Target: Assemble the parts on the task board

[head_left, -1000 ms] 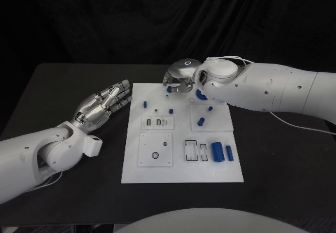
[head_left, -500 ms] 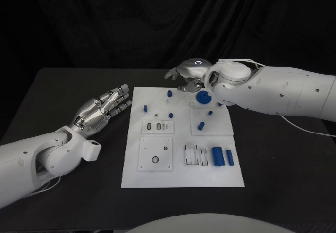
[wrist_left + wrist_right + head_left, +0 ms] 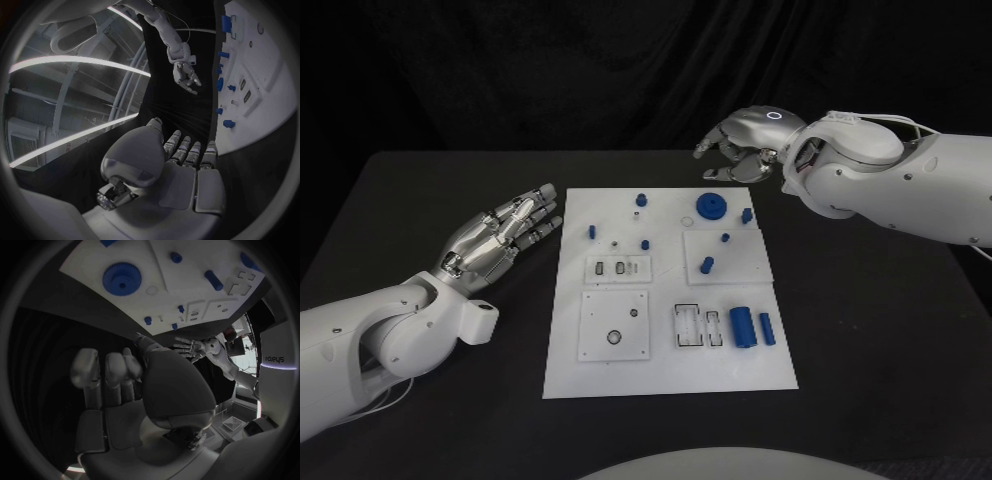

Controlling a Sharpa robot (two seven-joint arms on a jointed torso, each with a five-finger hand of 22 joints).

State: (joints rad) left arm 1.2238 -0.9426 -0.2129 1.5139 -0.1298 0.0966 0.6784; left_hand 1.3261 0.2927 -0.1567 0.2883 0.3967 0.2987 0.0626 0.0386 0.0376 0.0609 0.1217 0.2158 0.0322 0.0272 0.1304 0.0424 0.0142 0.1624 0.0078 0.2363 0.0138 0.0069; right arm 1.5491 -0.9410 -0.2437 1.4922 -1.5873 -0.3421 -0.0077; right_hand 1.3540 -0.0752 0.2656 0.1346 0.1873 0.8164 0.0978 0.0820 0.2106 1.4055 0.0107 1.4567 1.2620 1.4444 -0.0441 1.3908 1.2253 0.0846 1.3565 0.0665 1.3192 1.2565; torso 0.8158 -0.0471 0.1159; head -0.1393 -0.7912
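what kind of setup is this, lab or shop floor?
Most likely a robotics lab test bench, not a shop floor. A black table backed by black curtain carries just a white task board with small blue parts, such as a blue gear. Both hands, left and right, are empty.

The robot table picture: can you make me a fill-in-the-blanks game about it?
1. The task board is coloured ____.
2. The round gear on the board is coloured ____.
3. The right hand holds ____.
4. The left hand, fingers apart, lies beside the board's ____ edge in the head view.

Missing words: white; blue; nothing; left
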